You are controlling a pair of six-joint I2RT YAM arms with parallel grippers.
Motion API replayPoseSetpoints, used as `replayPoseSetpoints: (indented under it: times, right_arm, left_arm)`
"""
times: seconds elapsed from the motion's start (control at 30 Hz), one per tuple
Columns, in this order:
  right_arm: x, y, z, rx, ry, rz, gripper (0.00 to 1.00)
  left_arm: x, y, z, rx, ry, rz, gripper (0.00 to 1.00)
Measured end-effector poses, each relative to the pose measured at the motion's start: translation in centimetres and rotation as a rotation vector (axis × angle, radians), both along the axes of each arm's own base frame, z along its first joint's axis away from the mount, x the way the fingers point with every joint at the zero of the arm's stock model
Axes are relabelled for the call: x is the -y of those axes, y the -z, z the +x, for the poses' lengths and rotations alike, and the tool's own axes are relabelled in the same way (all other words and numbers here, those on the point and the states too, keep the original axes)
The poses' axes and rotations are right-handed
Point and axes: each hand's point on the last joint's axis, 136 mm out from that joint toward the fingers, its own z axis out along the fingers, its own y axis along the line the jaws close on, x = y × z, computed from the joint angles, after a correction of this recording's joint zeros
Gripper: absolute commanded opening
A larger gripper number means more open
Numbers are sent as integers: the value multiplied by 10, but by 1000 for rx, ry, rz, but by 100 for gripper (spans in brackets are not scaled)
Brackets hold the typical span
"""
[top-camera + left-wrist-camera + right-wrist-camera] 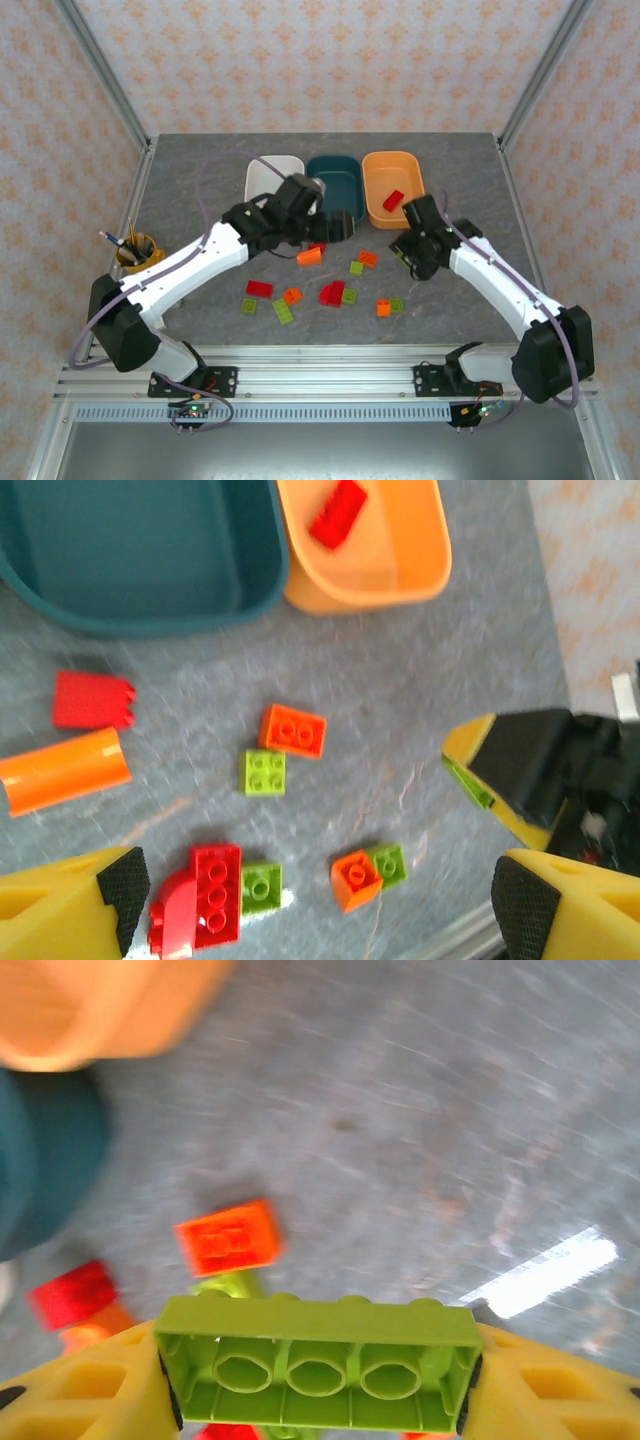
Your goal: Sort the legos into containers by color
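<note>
Right wrist view: right end effector (318, 1385) clamps long yellow-green plastic brick (318, 1355) by its short ends, seemingly clear of grey desk (450, 1110), just near of rounded orange plastic bin (80, 1010). Narrow grip; brick may pivot and drop. Open left end effector (322, 888) close by; arms could clash.

Three bins (336, 178): white, dark teal, orange. One pen cup (138, 250). Five red bricks (259, 289), four orange bricks (292, 296), six yellow-green bricks (284, 312).

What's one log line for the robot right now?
right pincer: shut on green brick | left pincer: open above loose bricks
</note>
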Motion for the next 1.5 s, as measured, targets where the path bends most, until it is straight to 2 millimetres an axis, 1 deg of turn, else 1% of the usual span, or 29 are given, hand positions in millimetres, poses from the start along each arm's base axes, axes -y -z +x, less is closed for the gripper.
replayPoseSetpoints:
  times: [0.07,0.1,0.17,0.23,0.27,0.33,0.43,0.53,0.67,0.73,0.8,0.87,0.97,1.07,1.2,1.27,1.33,1.4,1.47,1.5]
  right_arm:
    - [-22,-20,21,53,-80,-22,55]
    - [-33,-25,31,68,-115,-34,55]
    - [-58,-31,54,87,-190,-57,55]
    - [-82,-31,79,97,-247,-76,54]
    - [-92,-29,92,101,-268,-87,54]
    - [-104,-23,112,103,-299,-108,55]
    - [-120,-14,139,103,-336,-131,55]
    - [-137,-7,164,107,-362,-136,55]
    - [-158,15,196,100,-383,-128,56]
    - [-164,30,209,86,-386,-130,60]
    - [-167,44,219,70,-386,-131,67]
    - [-166,57,226,47,-388,-135,75]
    - [-161,68,229,18,-390,-143,81]
    - [-158,66,228,10,-395,-144,84]
    - [-160,54,228,32,-405,-140,83]
    - [-161,41,227,50,-414,-140,82]
    - [-162,17,224,91,-431,-141,81]
    - [-162,-17,216,154,-453,-146,81]
    - [-161,-53,200,224,-482,-147,81]
    - [-160,-74,187,273,-501,-141,81]
  left_arm:
    - [-16,-9,16,7,-62,-16,92]
    - [-24,-13,22,9,-90,-23,92]
    - [-43,-18,35,13,-154,-30,92]
    - [-61,-19,44,9,-208,-32,92]
    - [-71,-20,47,3,-237,-34,92]
    - [-85,-20,52,-1,-278,-36,92]
    - [-99,-26,56,8,-318,-47,92]
    - [-106,-32,54,21,-342,-58,92]
    - [-112,-31,45,20,-353,-59,92]
    - [-114,-29,41,15,-357,-59,92]
    - [-117,-28,37,11,-361,-55,92]
    - [-119,-27,32,7,-369,-54,92]
    - [-125,-28,26,11,-384,-48,92]
    - [-132,-27,17,9,-397,-38,92]
    - [-140,-24,7,2,-415,-21,92]
    - [-144,-20,2,-12,-425,-6,91]
    - [-149,-13,-4,-36,-439,17,91]
    - [-152,-4,-10,-64,-442,40,91]
    - [-156,8,-17,-102,-443,67,91]
    - [-157,14,-21,-121,-443,82,91]
